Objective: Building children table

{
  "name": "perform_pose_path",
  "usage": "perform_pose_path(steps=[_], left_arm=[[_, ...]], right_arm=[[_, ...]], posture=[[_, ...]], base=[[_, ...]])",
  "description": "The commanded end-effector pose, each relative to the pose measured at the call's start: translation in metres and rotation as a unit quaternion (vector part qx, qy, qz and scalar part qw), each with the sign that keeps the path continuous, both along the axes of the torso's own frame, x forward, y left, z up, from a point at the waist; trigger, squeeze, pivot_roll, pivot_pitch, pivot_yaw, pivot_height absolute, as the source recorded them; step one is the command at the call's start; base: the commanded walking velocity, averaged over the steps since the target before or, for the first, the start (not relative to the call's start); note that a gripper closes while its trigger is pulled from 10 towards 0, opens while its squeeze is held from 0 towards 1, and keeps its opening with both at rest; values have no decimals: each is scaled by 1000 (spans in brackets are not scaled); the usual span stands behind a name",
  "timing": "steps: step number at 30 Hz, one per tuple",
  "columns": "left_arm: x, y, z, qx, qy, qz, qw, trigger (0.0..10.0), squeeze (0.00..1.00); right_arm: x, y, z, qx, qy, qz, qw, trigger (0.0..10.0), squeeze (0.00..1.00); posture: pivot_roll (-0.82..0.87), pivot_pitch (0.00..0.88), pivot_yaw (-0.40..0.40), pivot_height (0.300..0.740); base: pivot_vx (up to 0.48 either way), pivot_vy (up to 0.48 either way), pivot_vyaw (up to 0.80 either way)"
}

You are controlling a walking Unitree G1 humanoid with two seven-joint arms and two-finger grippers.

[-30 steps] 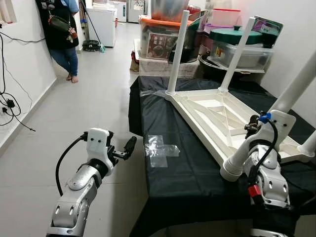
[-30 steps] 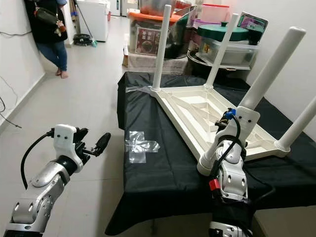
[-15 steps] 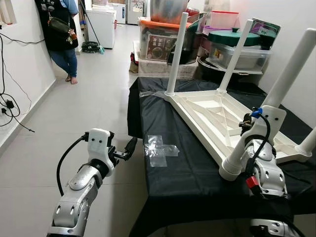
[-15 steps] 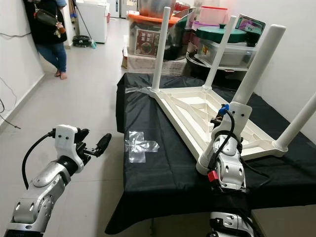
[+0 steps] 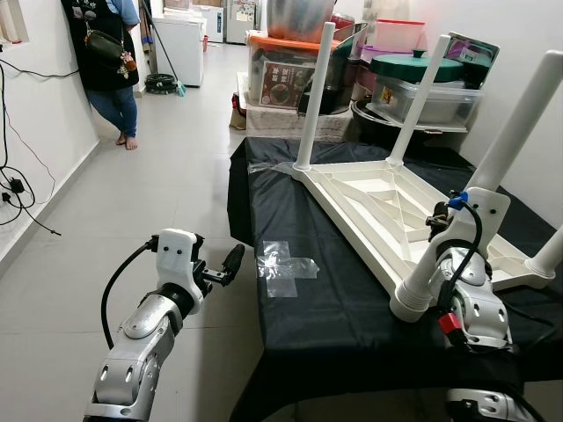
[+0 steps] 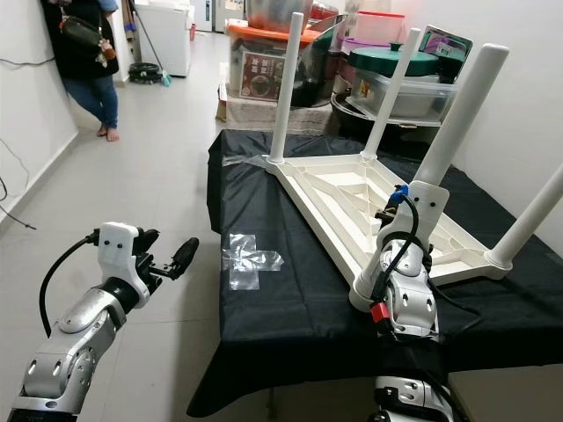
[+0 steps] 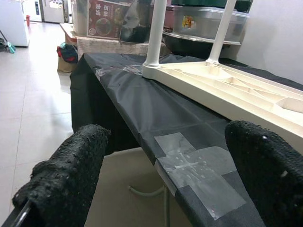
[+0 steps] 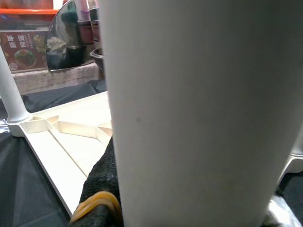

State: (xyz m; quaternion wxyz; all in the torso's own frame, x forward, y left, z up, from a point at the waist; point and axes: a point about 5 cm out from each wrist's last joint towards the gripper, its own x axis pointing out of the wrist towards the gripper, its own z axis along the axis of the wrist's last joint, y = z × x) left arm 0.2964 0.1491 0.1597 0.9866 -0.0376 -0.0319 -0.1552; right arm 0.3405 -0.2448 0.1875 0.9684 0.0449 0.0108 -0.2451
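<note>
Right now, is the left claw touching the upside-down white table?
No, the left claw hangs open over the floor beside the black cloth, apart from the white table.

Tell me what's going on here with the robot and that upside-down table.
A white children's table lies upside down on a black-covered surface with four legs standing up. The right gripper is closed around the nearest leg partway up, above its corner socket. The left gripper hovers open beside the surface's edge, near a patch of clear tape. A person stands by the far wall.
</note>
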Motion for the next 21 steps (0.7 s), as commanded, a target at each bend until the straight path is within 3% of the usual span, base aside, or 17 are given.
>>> perform_pose_path(steps=[1,21], left_arm=[[1,-1,-2,5,2,-2,1000,10000,0],[1,-4,-4,7,5,-7,1000,10000,0]], right_arm=[[-10,-10,-49,26,113,-14,993,10000,0],[-10,-7,-35,34,110,13,993,10000,0]], posture=[[80,0,-89,740],[67,0,-89,740]], base=[[0,0,0],[0,0,0]])
